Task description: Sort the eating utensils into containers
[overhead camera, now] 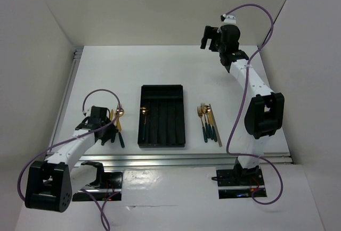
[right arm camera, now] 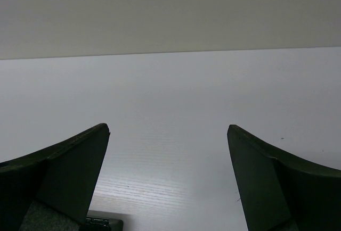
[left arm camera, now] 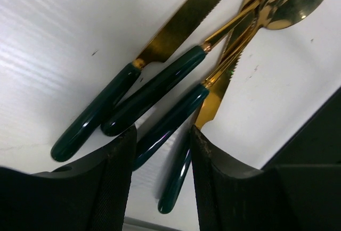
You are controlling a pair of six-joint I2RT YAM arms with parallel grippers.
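The black tray point(overhead camera: 162, 88) lies in the middle of the white table point(overhead camera: 96, 76), its long compartments running near to far. One spoon point(overhead camera: 144, 115) already lies in the leftmost compartment, gold bowl at the far end.

Just left of the tray sits a loose pile of utensils point(overhead camera: 120, 123), and the left gripper point(overhead camera: 109, 131) is low over its near end. The left wrist view shows the pile close up:
- A knife point(left arm camera: 176, 29) with a serrated gold blade lies furthest from the tray.
- Beside the knife is a fork.
- Next comes a third piece, and its dark green handle point(left arm camera: 176, 116) runs down into the gap between the fingers point(left arm camera: 114, 183).
- A second knife point(left arm camera: 218, 90) lies partly beneath them.

The pincer of the left gripper point(left arm camera: 162, 135) stands at a narrow half-width around that green handle. Bare table shows between the handle and the finger on the tray side, so it is not clamped. Whether the other finger touches the handle I cannot tell.

Right of the tray, slightly apart from it, a second group of utensils point(overhead camera: 205, 122) lies side by side – gold heads far, green handles near. A thin silver piece point(overhead camera: 218, 132) lies along its right edge.

The right gripper point(overhead camera: 209, 36) is raised at the far right, well apart from all the cutlery. In its wrist view the jaws of the right gripper point(right arm camera: 168, 130) are spread wide, holding nothing, with only white table under them.
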